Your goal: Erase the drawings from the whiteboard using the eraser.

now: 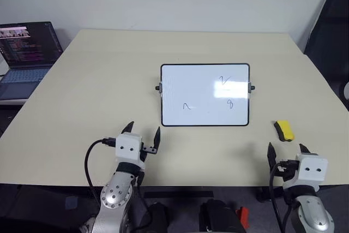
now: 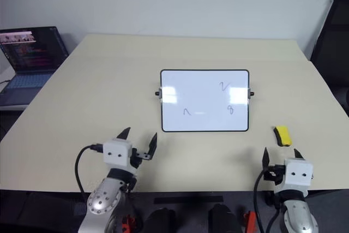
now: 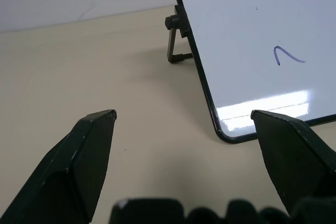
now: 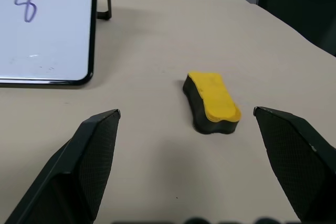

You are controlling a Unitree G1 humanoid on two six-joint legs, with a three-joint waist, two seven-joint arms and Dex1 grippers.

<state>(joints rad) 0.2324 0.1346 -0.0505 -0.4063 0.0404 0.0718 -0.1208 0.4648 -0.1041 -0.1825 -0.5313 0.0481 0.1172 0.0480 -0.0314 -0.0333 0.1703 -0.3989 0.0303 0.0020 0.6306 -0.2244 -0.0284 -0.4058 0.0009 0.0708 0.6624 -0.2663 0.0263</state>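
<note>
Both the left gripper (image 1: 143,136) and right gripper (image 1: 286,154) hover released and empty, the eraser (image 1: 283,130) unpicked on the table (image 1: 98,80), the drawings (image 1: 224,81) all remaining on the whiteboard (image 1: 205,112).

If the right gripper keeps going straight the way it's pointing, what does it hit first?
Most likely the eraser: it lies on the table just ahead of the open right gripper, roughly between its fingers' line.

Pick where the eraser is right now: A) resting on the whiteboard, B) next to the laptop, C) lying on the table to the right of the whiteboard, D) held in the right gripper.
C: the eraser lies on the table, apart from the whiteboard on its right side, ahead of the open, empty right gripper.
</note>
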